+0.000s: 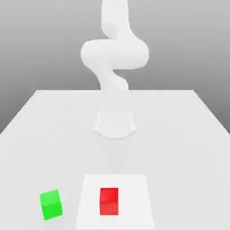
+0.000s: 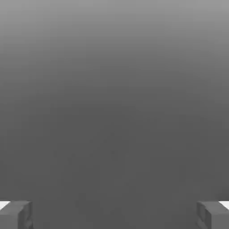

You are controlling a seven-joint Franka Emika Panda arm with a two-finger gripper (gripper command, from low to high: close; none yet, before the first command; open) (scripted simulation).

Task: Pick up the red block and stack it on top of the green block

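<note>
A red block (image 1: 109, 201) sits on a paler square patch of the white table (image 1: 54, 134), near the front edge. A green block (image 1: 50, 204) stands apart from it, toward the exterior view's left, also near the front edge. The white arm (image 1: 114, 58) rises from its round base at mid table and folds upward, far from both blocks. In the hand view my gripper (image 2: 114, 214) is open: two grey fingertips (image 2: 15, 214) stand wide apart with nothing between them, against a plain grey background.
The arm's round base (image 1: 115, 124) stands at the table's middle. The pale square patch (image 1: 134, 202) lies under the red block at the front.
</note>
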